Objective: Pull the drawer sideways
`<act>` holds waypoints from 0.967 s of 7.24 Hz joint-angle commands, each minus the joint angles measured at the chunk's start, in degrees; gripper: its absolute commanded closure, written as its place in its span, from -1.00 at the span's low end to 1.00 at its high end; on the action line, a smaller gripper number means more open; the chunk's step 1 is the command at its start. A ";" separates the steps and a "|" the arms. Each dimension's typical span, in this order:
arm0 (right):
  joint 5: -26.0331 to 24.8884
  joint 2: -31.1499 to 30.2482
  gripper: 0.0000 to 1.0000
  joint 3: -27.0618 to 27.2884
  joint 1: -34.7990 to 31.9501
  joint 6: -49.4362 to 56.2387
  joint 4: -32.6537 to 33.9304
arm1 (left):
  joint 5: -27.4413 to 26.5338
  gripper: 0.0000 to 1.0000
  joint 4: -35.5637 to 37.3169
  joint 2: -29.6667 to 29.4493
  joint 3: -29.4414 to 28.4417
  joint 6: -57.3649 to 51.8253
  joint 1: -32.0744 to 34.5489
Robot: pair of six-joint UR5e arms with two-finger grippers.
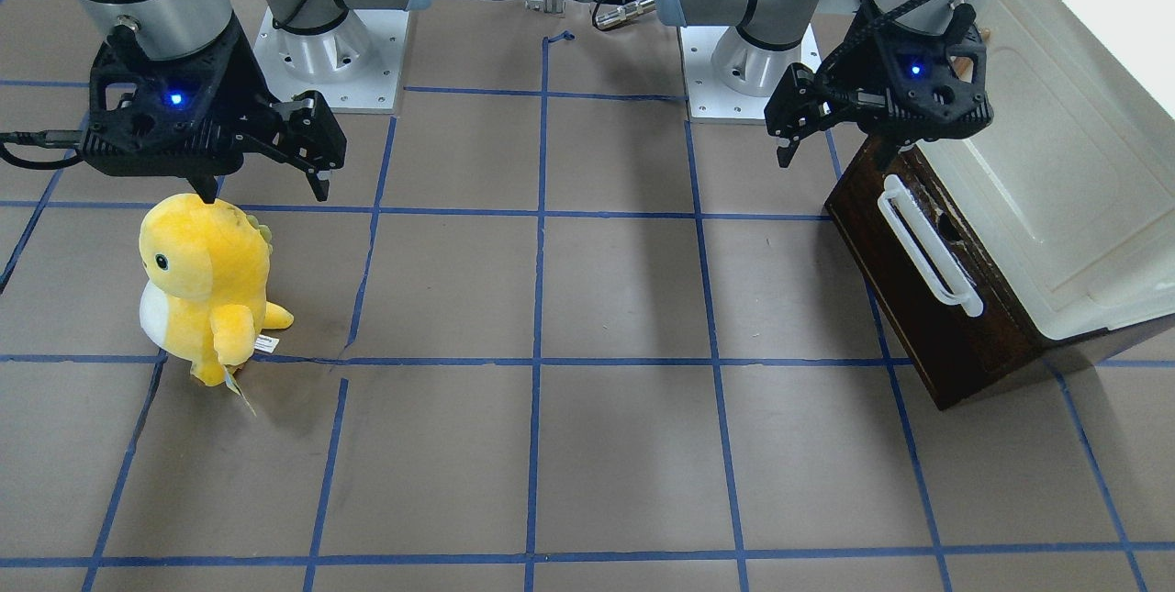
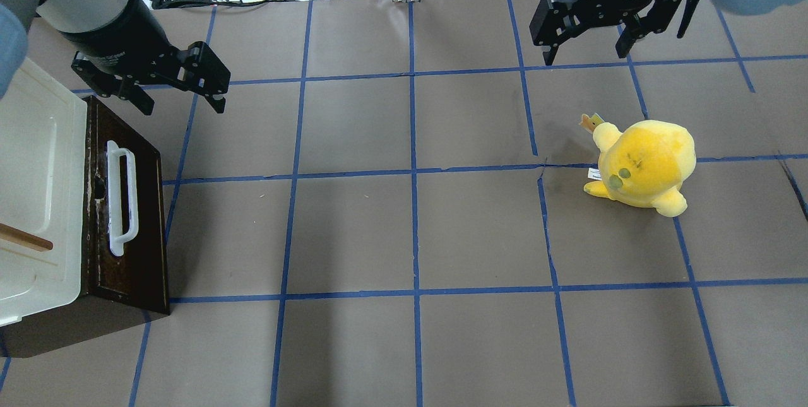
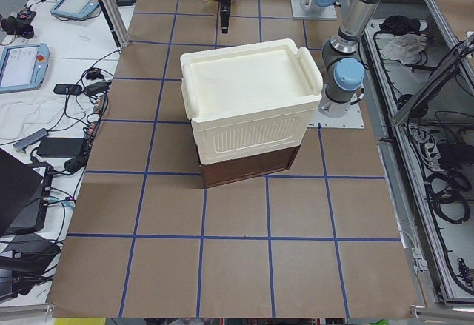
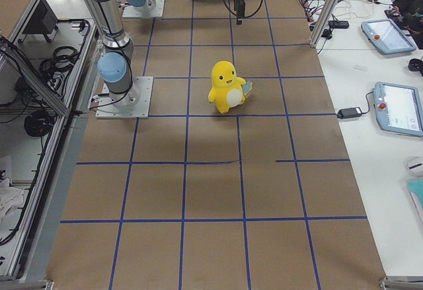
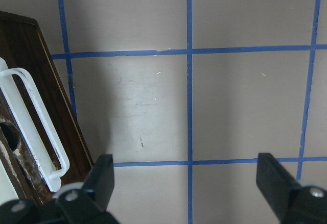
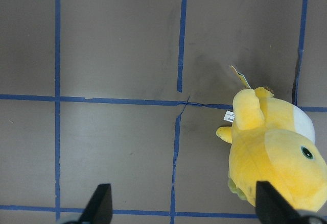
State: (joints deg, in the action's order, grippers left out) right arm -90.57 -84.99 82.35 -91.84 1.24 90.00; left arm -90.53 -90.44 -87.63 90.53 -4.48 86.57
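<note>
The drawer (image 2: 142, 218) has a dark brown front and a long white bar handle (image 2: 120, 195). It sits in the cream-white cabinet (image 2: 38, 173) at the table's left end, and none of its pale interior shows. It also shows in the front view (image 1: 918, 307) and the left wrist view (image 5: 30, 81). My left gripper (image 2: 180, 103) is open and empty. It hangs above the table just beyond the far end of the drawer front, clear of the handle (image 5: 36, 117). My right gripper (image 2: 586, 53) is open and empty at the far right.
A yellow plush toy (image 2: 644, 164) stands on the right half of the table, just in front of the right gripper (image 1: 264, 191). A thin wooden handle is on the cabinet's upper front. Brown paper with blue tape lines covers the table (image 2: 410, 230).
</note>
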 commanded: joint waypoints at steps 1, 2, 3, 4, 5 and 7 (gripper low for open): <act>0.04 0.00 -1.00 0.00 0.00 -0.01 0.00 | 0.00 -1.00 0.00 0.00 0.09 0.00 0.00; -0.05 0.00 -1.00 0.00 0.00 -0.01 0.00 | -0.09 -1.00 0.00 0.00 0.00 -0.09 0.00; 0.04 0.00 -1.00 0.00 0.00 -0.01 0.00 | -0.18 -1.00 0.00 0.09 0.00 -0.44 0.00; -0.05 0.00 -1.00 0.00 0.00 -0.01 0.00 | -0.18 -1.00 -0.09 0.09 0.09 -0.53 0.00; -0.05 0.00 -1.00 0.00 0.00 0.07 0.00 | -0.09 -1.00 0.26 0.09 0.70 -0.61 0.00; 0.04 0.00 -1.00 0.00 0.00 -0.01 0.00 | -0.18 -1.00 0.35 0.35 0.88 -0.62 0.00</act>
State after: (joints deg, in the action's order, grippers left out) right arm -90.60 -84.99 82.35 -91.85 1.25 90.00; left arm -90.68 -90.16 -87.44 91.27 -5.08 86.57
